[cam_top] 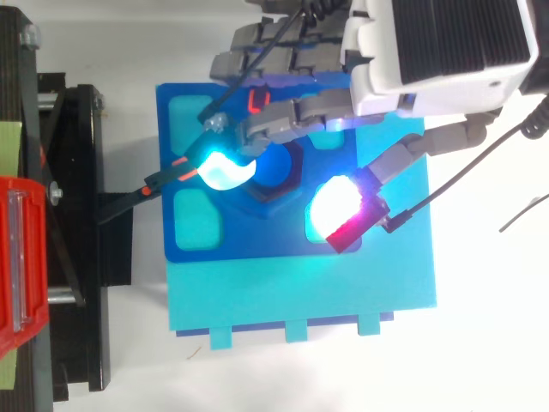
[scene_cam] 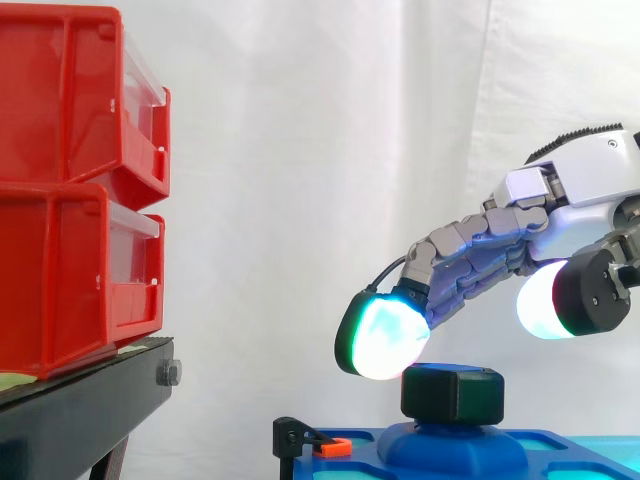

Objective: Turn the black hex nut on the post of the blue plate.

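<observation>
The hand (scene_cam: 480,250) hovers just above the black hex nut (scene_cam: 452,393) on the blue plate (scene_cam: 545,447), fingers (scene_cam: 385,338) released and spread to either side, seemingly poised to grip it.

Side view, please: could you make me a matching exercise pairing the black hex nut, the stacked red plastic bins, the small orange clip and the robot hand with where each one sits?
Things:
1. black hex nut
2. stacked red plastic bins
3. small orange clip
4. robot hand

Places:
A. on the black stand, at the left
B. hovering over the nut, open
C. on the post of the blue plate
D. low, at the plate's left end

Pairs: 1-C, 2-A, 3-D, 4-B.
</observation>
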You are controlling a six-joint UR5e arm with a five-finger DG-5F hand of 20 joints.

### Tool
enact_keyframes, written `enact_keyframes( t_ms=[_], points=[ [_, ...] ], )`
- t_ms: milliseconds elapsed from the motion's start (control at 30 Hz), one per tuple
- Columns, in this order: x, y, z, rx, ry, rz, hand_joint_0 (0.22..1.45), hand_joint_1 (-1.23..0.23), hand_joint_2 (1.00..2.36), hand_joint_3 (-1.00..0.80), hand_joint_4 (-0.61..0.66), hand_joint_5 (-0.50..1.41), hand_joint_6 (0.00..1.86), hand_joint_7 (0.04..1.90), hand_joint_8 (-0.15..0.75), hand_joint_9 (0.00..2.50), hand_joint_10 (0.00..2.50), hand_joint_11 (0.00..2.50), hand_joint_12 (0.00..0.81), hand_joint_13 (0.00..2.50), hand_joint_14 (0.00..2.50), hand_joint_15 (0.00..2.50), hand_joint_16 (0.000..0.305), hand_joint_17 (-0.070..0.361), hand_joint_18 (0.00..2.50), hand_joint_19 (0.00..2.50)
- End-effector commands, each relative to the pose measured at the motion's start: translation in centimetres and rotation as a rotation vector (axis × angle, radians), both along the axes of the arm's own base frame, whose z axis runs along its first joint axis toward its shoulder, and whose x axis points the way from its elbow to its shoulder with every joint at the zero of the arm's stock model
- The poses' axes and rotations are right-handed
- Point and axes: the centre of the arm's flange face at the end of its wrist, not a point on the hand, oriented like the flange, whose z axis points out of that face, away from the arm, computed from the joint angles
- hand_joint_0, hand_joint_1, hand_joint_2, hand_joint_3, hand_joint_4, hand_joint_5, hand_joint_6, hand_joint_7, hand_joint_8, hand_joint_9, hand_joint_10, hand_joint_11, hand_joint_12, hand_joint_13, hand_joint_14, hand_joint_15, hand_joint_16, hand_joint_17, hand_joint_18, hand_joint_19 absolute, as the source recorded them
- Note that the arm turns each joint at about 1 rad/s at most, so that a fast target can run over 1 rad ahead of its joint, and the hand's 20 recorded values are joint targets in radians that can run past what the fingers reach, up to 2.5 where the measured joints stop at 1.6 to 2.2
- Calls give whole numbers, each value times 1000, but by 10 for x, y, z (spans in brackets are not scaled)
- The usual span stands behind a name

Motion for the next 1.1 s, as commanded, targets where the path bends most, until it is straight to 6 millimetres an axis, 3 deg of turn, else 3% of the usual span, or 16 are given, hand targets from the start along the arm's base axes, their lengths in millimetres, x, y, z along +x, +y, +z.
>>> enact_keyframes(
  t_ms=[0, 467, 600, 867, 1067],
  points=[
    [-1, -5, -1, 0, 1, 3, 482, -383, 1000, -500, 164, -198, 502, 784, 225, 268, 0, 0, 346, 307, 1, 57, 58, 131, 99, 115],
    [-9, -28, 1, 5, -3, 27, 484, -386, 1000, -500, 161, -198, 502, 782, 225, 270, 0, 0, 345, 312, 1, 58, 58, 130, 107, 113],
    [-5, -28, 10, 3, -23, 27, 483, -387, 1000, -500, 161, -198, 502, 783, 225, 270, 0, 0, 346, 313, 2, 57, 58, 130, 109, 116],
    [6, -17, 41, -1, -53, 39, 483, -385, 1000, -500, 166, -198, 502, 785, 225, 269, 0, 0, 345, 318, 1, 60, 58, 130, 118, 119],
    [16, 4, 43, -8, -78, 24, 483, -386, 1000, -500, 167, -197, 502, 792, 225, 269, 0, 0, 345, 319, 1, 56, 58, 130, 121, 121]
  ],
)
